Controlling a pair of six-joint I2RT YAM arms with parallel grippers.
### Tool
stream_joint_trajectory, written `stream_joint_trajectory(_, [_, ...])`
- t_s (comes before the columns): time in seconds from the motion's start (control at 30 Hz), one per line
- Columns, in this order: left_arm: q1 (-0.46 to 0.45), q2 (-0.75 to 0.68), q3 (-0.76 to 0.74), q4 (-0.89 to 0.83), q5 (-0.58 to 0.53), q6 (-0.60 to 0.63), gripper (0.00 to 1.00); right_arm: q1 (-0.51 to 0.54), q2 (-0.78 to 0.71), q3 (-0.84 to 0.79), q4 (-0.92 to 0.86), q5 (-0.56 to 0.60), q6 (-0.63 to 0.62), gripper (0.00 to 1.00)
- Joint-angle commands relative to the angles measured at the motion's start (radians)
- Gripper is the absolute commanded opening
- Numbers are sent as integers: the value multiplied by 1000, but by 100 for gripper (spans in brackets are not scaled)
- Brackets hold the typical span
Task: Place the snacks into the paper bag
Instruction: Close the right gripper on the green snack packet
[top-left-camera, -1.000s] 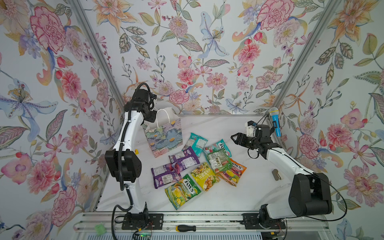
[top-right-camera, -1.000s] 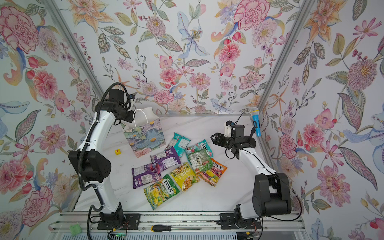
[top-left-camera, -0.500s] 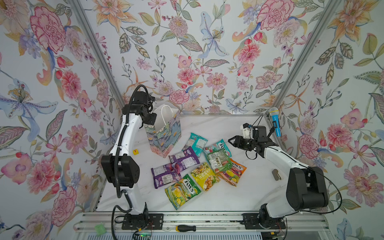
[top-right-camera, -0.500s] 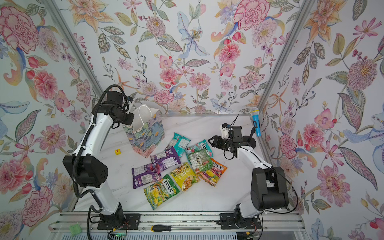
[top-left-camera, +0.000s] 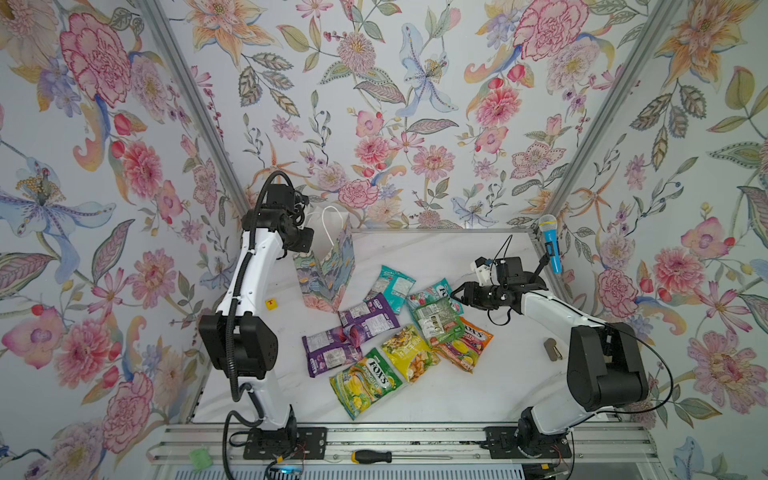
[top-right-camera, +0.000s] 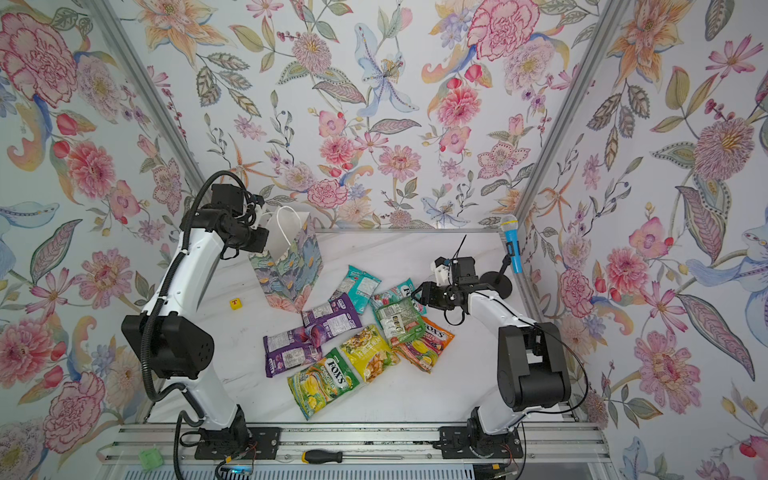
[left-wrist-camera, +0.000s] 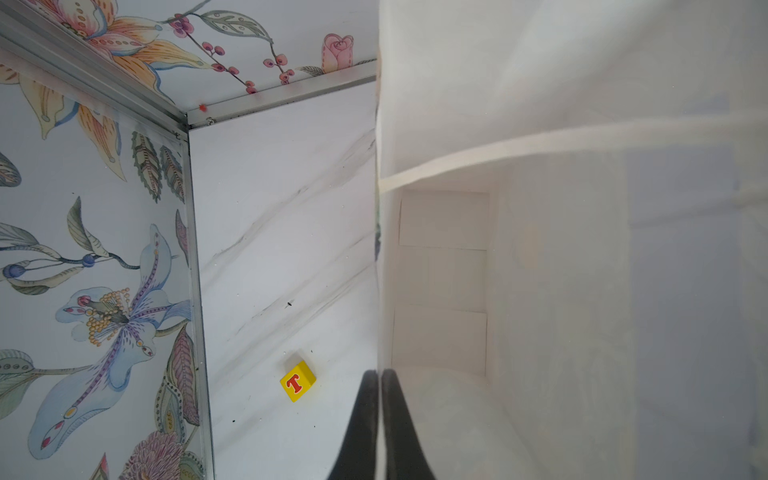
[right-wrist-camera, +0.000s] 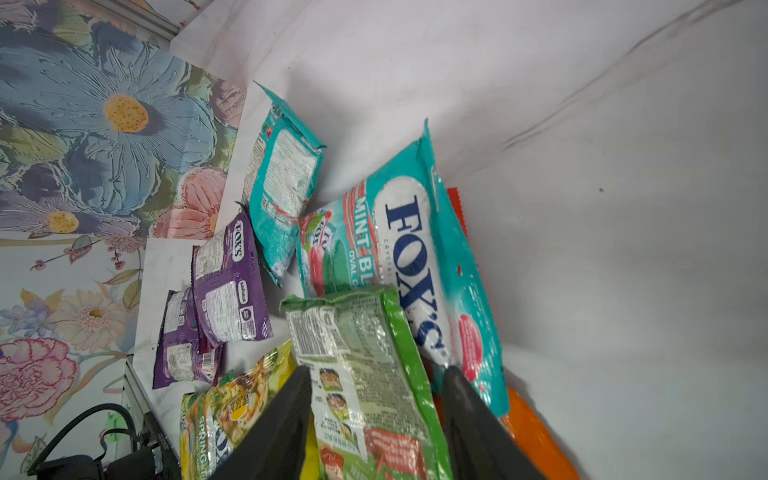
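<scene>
We had the R gripper (right-wrist-camera: 378, 372) with jaws apart, astride the green pouch (right-wrist-camera: 353, 332). Its long axis ran straight ahead of the fingers, and we saw no clamp yet. The L gripper (left-wrist-camera: 379, 374) was pinched shut on the paper bag (top-left-camera: 328, 270) rim, with the bag well beyond the R fingertips, past the other snacks (top-left-camera: 368, 318).

White marble-veined table (top-left-camera: 440, 257): snack pouches (top-left-camera: 409, 353) heaped mid-table, several overlapping; paper bag (top-left-camera: 328, 270) tilted near the back-left corner; yellow T block (top-left-camera: 271, 304) by the left edge; small tan object (top-left-camera: 552, 349) near the right edge.
</scene>
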Motion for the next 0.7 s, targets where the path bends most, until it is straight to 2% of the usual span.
stream_joint_trajectory(0.0, [-6, -42, -13, -28, 32, -19, 0, 9, -58, -50, -59, 13, -16, 53])
stream_joint_trajectory(0.23, [-3, -40, -27, -13, 46, -22, 0, 30, -94, -146, -12, 26, 21, 54])
stream_joint_trajectory(0.67, [26, -52, -76, 9, 140, -30, 0, 75, -24, -147, 31, 48, 22, 50])
